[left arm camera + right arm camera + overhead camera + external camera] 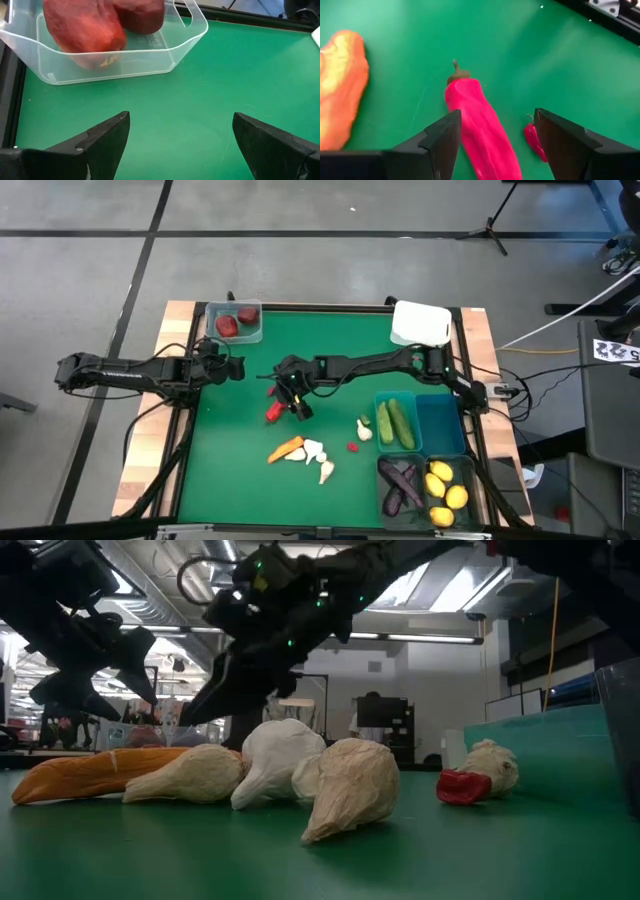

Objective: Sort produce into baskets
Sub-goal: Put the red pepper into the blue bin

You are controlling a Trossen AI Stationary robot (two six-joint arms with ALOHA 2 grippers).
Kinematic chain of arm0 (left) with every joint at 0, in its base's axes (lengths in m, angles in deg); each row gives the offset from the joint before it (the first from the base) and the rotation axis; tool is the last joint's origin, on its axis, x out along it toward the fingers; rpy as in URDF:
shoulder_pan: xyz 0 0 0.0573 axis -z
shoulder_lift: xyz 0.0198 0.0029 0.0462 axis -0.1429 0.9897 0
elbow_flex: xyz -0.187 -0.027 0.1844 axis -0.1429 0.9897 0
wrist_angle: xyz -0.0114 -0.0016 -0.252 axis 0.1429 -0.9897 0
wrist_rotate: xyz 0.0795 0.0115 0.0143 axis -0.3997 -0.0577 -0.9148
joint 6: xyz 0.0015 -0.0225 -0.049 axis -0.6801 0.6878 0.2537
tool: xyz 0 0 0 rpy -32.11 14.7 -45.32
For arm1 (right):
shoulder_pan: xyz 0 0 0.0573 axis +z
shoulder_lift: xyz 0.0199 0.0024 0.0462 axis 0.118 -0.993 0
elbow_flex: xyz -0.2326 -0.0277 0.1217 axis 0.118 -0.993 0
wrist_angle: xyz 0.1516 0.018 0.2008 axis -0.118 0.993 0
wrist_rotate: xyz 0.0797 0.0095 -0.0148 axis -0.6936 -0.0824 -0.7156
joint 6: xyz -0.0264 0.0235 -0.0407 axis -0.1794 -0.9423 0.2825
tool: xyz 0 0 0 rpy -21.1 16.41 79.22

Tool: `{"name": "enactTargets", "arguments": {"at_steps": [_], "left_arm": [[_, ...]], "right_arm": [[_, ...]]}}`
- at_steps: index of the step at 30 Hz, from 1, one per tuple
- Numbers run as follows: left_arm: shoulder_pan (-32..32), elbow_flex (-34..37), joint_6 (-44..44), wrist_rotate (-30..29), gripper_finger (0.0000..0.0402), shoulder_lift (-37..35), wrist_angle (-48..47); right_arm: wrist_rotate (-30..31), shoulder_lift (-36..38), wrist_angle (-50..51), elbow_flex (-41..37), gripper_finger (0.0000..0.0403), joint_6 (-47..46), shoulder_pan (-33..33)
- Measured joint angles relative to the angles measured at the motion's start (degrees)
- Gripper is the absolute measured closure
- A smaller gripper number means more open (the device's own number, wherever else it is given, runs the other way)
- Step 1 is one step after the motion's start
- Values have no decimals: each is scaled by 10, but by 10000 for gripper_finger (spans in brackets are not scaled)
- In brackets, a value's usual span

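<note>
A long red pepper point(479, 131) lies on the green mat point(230, 450) near the middle point(273, 412). My right gripper point(298, 404) hangs open just beside and above it. In the right wrist view the pepper shows between the gripper's point(497, 117) two fingers, which stand apart from it. An orange carrot point(286, 448), white garlic bulbs point(318, 458) and a small red pepper point(353, 446) lie nearer the front edge. My left gripper point(181, 120) waits open at the left, facing the clear basket point(190, 37), which holds two dark red round ones point(85, 30).
A white basket point(420, 323) stands at the far right. At the near right, one teal basket point(397, 420) holds cucumbers and another point(440, 425) is bare. Dark baskets hold eggplants point(400, 485) and lemons point(447, 490). One garlic bulb point(364, 430) lies beside them.
</note>
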Motion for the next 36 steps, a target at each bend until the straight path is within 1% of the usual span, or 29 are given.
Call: {"name": "enactTargets", "arguments": {"at_steps": [11,18,21,27,29,32,36], "left_arm": [[0,0,-1,0,57,0,2],[0,0,-1,0,57,0,2],[0,0,0,0,57,0,2],[0,0,0,0,57,0,2],[0,0,0,0,57,0,2],[0,0,0,0,57,0,2],[0,0,0,0,57,0,2]], "right_arm": [[3,-51,1,0,155,21,0],[5,-57,3,1,158,-6,0],[5,-57,6,1,179,-15,0],[7,-57,16,1,253,-23,0],[7,-57,20,1,271,-32,0],[9,-57,24,2,278,-39,0],[11,-57,26,2,269,-55,0]]}}
